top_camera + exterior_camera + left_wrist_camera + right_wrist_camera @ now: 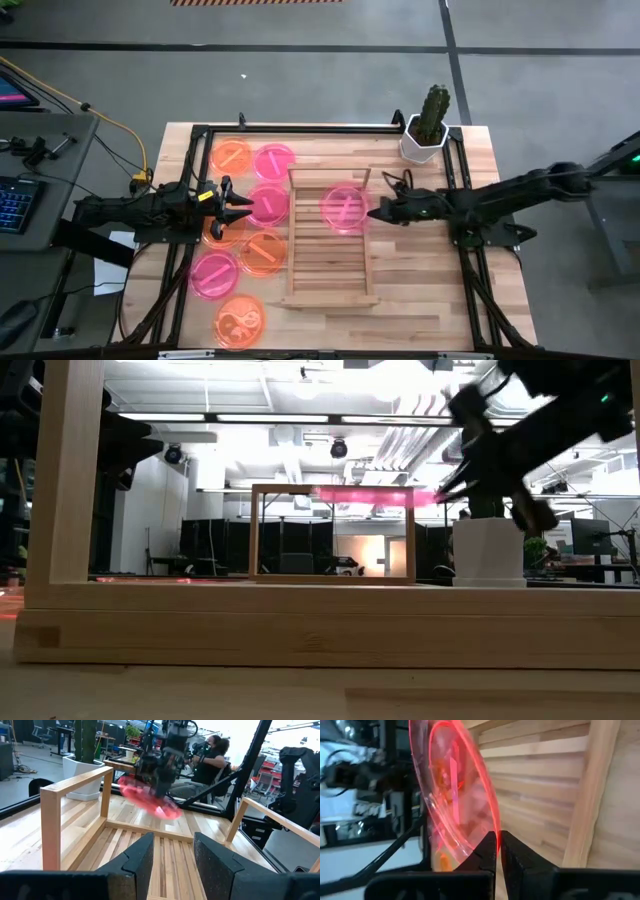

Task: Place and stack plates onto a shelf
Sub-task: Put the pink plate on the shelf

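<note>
Your right gripper [372, 211] is pinching the rim of a pink plate [343, 207], its fingers [490, 851] closed tight on the plate's edge. Seen from overhead, you are holding that plate above the shelf [330, 285], over the end nearest the raised rail [330, 175], with the gripper at the plate's 3 o'clock edge. In the low view the plate [370, 497] is showing as a pink streak level with the top of the rail [332, 488], so it is hanging in the air, not resting on the slats.

Your left gripper [238, 205] is waiting at 9 o'clock from the shelf, its fingers [137, 862] standing apart with nothing between them, hovering over the loose plates there.

Those remaining plates are lying flat on the table [480, 290] along the shelf's left side: an orange one [231, 156] and a pink one [274, 161] at about 10 o'clock from the shelf's middle, another pink [268, 203] just beside the left gripper, an orange [263, 253] and a pink [213, 274] at about 8 o'clock, and an orange one [238, 322] at 7 o'clock near the table's front edge. Several are overlapping their neighbours.

At 1 o'clock from the shelf, a cactus in a white pot [424, 136] is standing at the table's far corner. Beyond the table, a person [212, 762] is sitting in the room.
</note>
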You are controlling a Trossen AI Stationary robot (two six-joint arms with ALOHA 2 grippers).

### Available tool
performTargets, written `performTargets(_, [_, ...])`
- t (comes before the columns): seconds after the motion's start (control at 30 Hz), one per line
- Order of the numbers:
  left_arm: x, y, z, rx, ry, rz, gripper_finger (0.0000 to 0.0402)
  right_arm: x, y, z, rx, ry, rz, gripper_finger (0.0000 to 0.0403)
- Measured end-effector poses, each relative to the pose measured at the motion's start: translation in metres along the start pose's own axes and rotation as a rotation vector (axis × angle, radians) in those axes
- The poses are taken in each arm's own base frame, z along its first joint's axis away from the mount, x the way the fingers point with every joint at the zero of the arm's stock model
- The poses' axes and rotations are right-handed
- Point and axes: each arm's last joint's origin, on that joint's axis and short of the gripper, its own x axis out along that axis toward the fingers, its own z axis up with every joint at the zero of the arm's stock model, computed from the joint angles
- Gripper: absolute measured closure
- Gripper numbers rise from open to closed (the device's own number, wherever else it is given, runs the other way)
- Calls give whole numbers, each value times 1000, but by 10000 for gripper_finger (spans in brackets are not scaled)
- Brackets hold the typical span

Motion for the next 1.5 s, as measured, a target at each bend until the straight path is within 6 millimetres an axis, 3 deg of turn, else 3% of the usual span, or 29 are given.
performTargets(0.33, [0, 0, 0, 0, 0, 0, 270, 50, -20, -3, 91, -60, -73, 403])
performTargets(0.67, [0, 0, 0, 0, 0, 0, 270, 98, -4, -8, -3, -51, -188, 403])
performTargets(1.03, [0, 0, 0, 0, 0, 0, 270, 104, -10, -8, 6, -96, -251, 403])
performTargets(1.33, [0, 0, 0, 0, 0, 0, 270, 105, -12, 7, 3, -167, -268, 402])
performTargets(1.5, [0, 0, 0, 0, 0, 0, 270, 105, -12, 10, -38, -107, -270, 370])
